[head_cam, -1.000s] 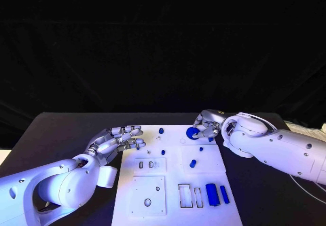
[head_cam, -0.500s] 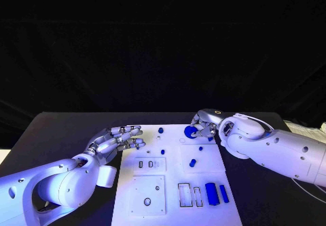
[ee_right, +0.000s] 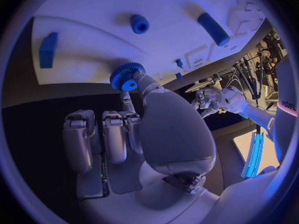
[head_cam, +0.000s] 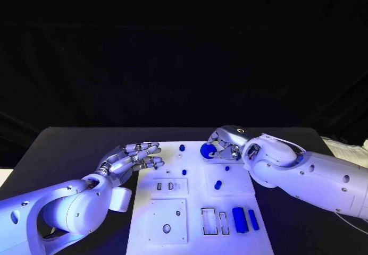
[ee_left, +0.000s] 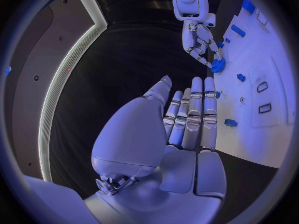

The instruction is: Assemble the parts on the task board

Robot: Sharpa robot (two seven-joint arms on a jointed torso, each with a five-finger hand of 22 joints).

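The white task board lies in the middle of the table. My right hand hangs over its far edge and pinches a blue gear between thumb and finger. In the right wrist view the gear sits at the fingertips of that hand, just above the board. My left hand rests at the board's left edge, fingers stretched out and apart, holding nothing. From the left wrist, this hand points along the board toward the right hand and the gear.
Blue pegs and a slanted blue piece sit on the board. Two blue blocks lie at the near right beside two long slots. A round hole is at the near left.
My right hand has carried the blue gear to the left, further in over the board's far edge. The left hand has stayed put.
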